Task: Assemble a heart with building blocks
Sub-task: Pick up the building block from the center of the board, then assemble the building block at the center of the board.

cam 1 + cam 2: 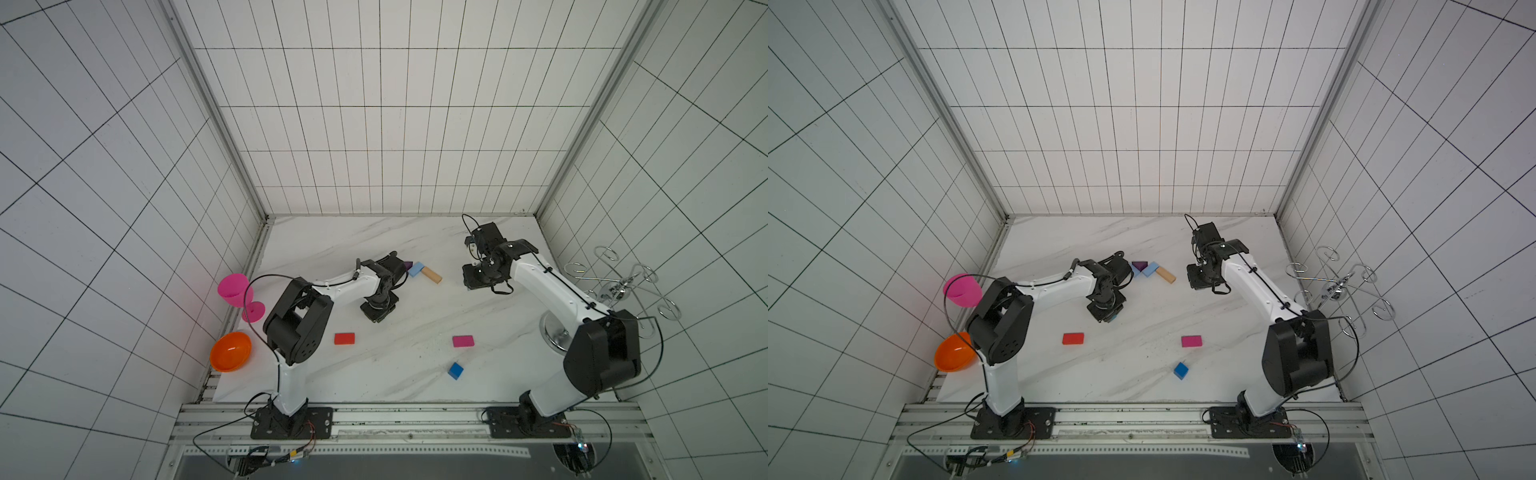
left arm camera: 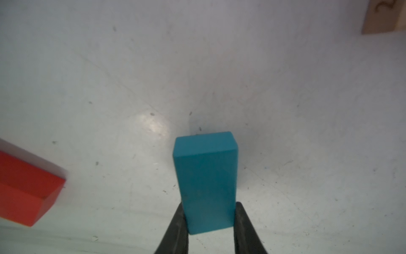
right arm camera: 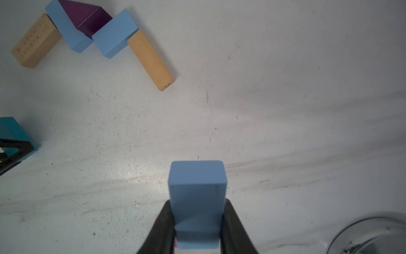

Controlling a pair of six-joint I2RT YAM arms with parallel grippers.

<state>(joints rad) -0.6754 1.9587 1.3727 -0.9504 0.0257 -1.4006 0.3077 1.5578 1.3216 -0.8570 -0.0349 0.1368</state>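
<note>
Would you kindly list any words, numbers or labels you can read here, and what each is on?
No text is legible anywhere.
On the engraved tan block: rows of small marks, too blurred to read.
On the cropped tan block in the left wrist view: a dark curly mark, unreadable.
On the smoother tan block: a tiny mark at one end, too small.
</note>
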